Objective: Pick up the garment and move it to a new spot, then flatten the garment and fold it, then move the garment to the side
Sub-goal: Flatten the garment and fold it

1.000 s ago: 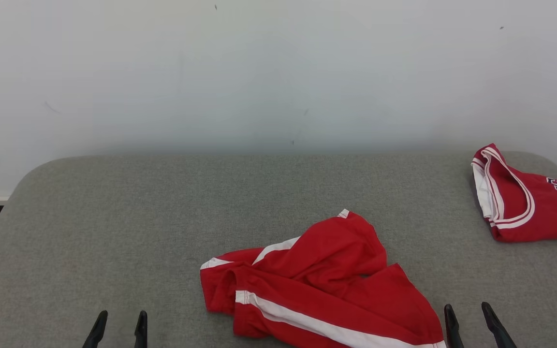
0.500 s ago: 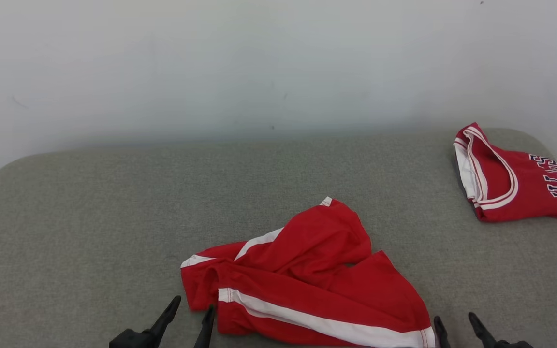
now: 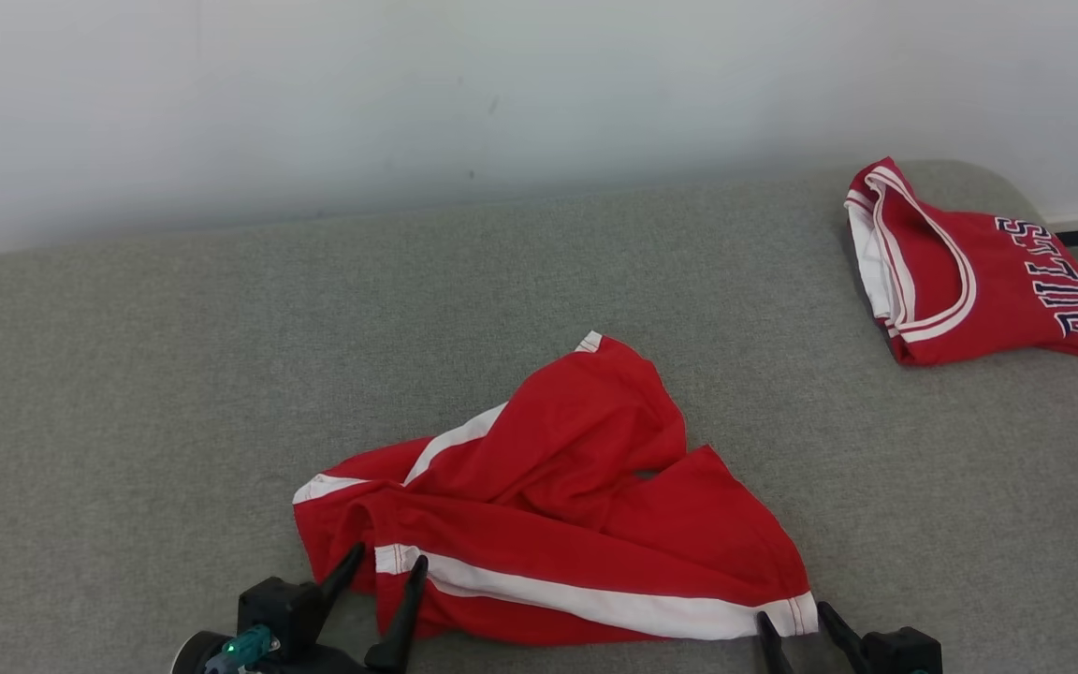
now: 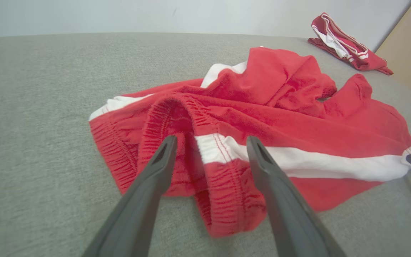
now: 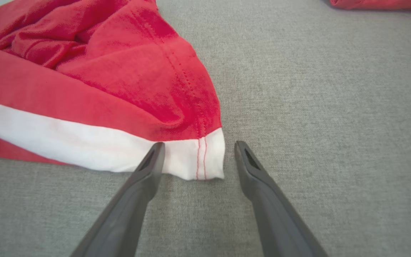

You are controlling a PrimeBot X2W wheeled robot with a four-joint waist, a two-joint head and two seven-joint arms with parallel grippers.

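Crumpled shorts (image 3: 548, 505), roughly left-right, waistband (image 4: 120, 157) left

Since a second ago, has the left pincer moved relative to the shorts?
Yes. The left pincer moved right, toward the red shorts, and its tips now reach their waistband.

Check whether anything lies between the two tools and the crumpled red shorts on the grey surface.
Nothing visible does. The left tool stands open at the elastic waistband of the red shorts, the right tool open at their white-striped hem corner.
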